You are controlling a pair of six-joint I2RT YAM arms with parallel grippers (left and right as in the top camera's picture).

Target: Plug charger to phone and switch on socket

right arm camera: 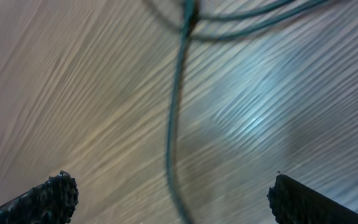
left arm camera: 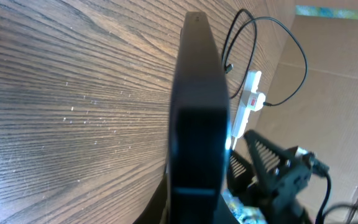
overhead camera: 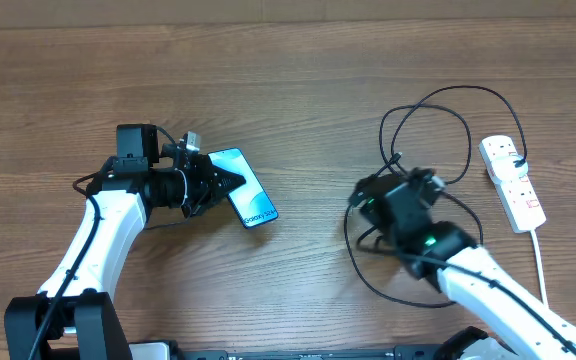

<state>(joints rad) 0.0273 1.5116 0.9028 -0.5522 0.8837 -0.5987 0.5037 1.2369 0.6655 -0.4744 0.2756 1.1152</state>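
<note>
The phone (overhead camera: 250, 195), with its light blue screen up, is held off the table left of centre. My left gripper (overhead camera: 218, 181) is shut on its left edge. In the left wrist view the phone (left arm camera: 197, 106) shows edge-on as a dark slab between my fingers (left arm camera: 194, 211). The black charger cable (overhead camera: 438, 110) lies in loops at centre right. My right gripper (overhead camera: 370, 200) hovers over the loops. In the right wrist view it (right arm camera: 173, 190) is wide open, with a blurred strand of cable (right arm camera: 174, 124) running between the fingers. The white socket strip (overhead camera: 513, 182) lies at the far right.
The socket's white cord (overhead camera: 541, 262) runs toward the front edge. In the left wrist view the socket strip (left arm camera: 248, 99), the cable loops (left arm camera: 294, 50) and my right arm (left arm camera: 284, 177) lie beyond the phone. Bare wood table (overhead camera: 298, 80).
</note>
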